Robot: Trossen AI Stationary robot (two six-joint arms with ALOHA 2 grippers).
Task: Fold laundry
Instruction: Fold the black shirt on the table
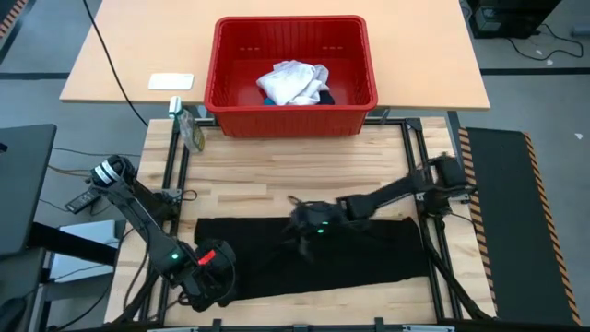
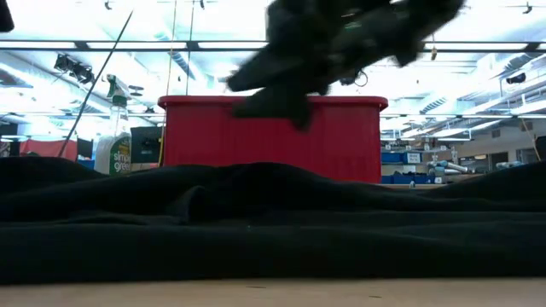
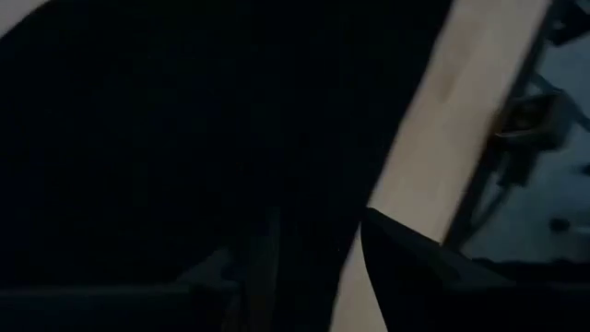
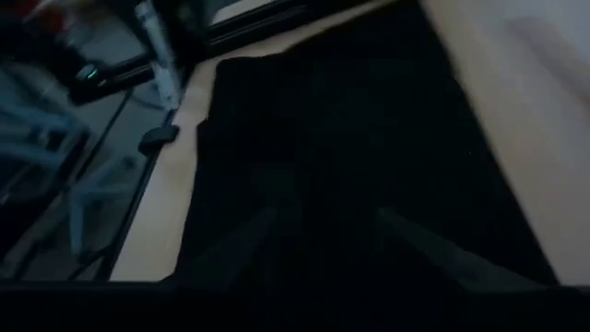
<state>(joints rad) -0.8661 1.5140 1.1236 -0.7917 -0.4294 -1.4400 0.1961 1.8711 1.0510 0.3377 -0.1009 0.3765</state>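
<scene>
A large black shirt (image 1: 369, 254) lies spread flat across the near half of the table; it also shows in the low view (image 2: 273, 222). My left gripper (image 1: 210, 277) is over the shirt's near left corner, open, one finger over the cloth (image 3: 184, 138) and one (image 3: 406, 267) over the bare wood beside its edge. My right gripper (image 1: 304, 226) is open over the shirt's middle (image 4: 341, 120) and clear above it in the low view (image 2: 294, 94). A white garment (image 1: 293, 81) lies in the red basket (image 1: 230, 111), with a bit of blue cloth (image 1: 268, 100) beside it. My left gripper stands at the shirt's near left edge (image 3: 323, 212), its fingers pointing down. I cannot tell whether they touch the cloth.
The red basket stands at the table's far edge, in the middle. A spray bottle (image 1: 191, 129) stands left of it and shows in the low view (image 2: 113, 145). A small white object (image 1: 171, 81) lies on the far table. Bare wood shows between shirt and basket.
</scene>
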